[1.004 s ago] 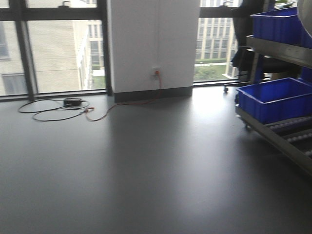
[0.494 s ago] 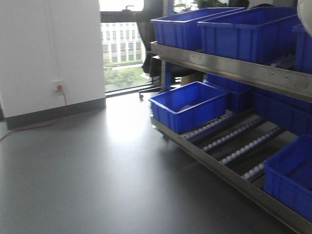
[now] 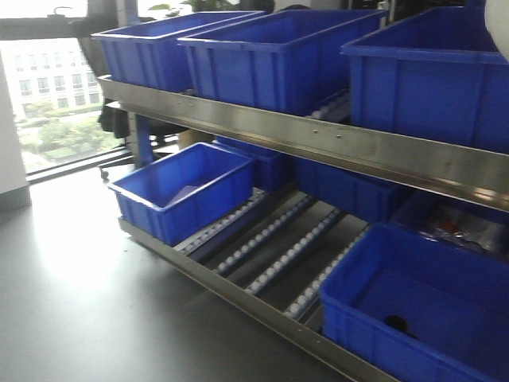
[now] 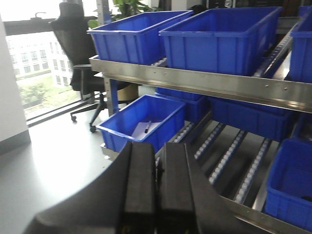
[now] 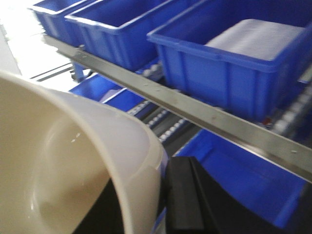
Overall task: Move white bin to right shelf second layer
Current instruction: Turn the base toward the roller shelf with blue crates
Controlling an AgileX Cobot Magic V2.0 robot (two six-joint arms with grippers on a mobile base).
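Observation:
The white bin (image 5: pixel 73 161) is a cream-white glossy tub that fills the lower left of the right wrist view. My right gripper (image 5: pixel 146 204) is shut on its wall, with one black finger (image 5: pixel 183 195) outside and the other inside. A white sliver at the front view's top right edge (image 3: pixel 501 28) looks like the same bin. The rack level with the steel front bar (image 3: pixel 318 143) and roller lanes carries several blue crates (image 3: pixel 278 56); the bar also shows in the right wrist view (image 5: pixel 195 109) just beyond the bin. My left gripper (image 4: pixel 157 185) is shut and empty, facing the rack.
The lower rack level has bare roller lanes (image 3: pixel 278 255) between a blue crate (image 3: pixel 179 195) on the left and another (image 3: pixel 413 310) on the right. A black office chair (image 4: pixel 78 53) stands by the window at the rack's left end. Grey floor (image 3: pixel 71 302) lies in front.
The front view has swung right, from the open floor and window wall to the rack. The rack now fills the view at close range.

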